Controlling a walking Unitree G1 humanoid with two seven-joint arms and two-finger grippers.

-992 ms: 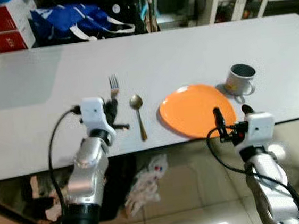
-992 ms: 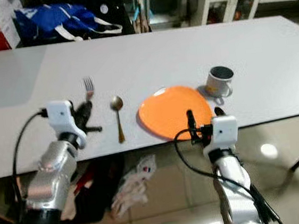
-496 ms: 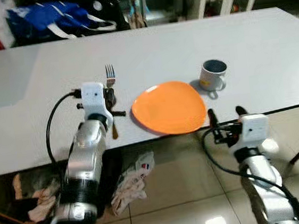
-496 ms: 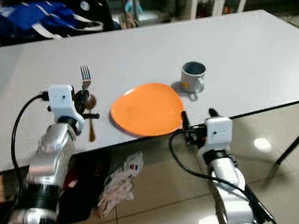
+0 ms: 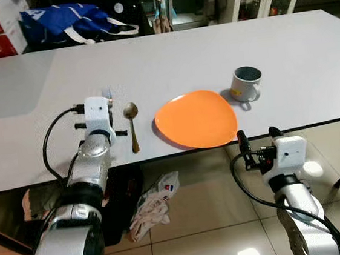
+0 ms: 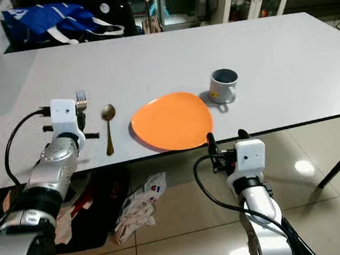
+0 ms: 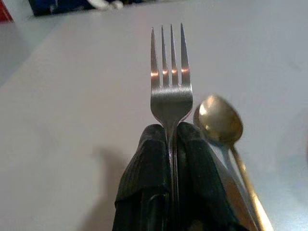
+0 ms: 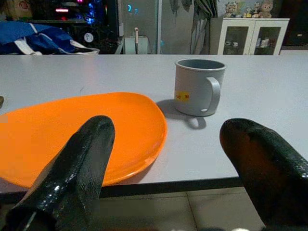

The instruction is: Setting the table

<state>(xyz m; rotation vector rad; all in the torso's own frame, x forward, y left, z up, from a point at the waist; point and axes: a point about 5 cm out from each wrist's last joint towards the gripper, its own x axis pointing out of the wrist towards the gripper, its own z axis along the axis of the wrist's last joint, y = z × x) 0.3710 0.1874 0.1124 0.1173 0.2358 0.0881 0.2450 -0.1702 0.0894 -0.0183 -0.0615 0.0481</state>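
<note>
1 fork (image 7: 170, 82) clamped in L end effector (image 7: 169, 144) | R end effector (image 8: 168, 159) spread | 1 spoon (image 5: 132, 124), 1 plate (image 5: 196, 119), 1 mug (image 5: 245, 83)

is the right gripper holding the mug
No, the right gripper is open and empty below the table edge, while the mug stands untouched beside the orange plate.

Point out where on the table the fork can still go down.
The left end effector grips the fork. Bare table lies left of the spoon and behind the mug. It is crowded between the spoon and the orange plate.
</note>
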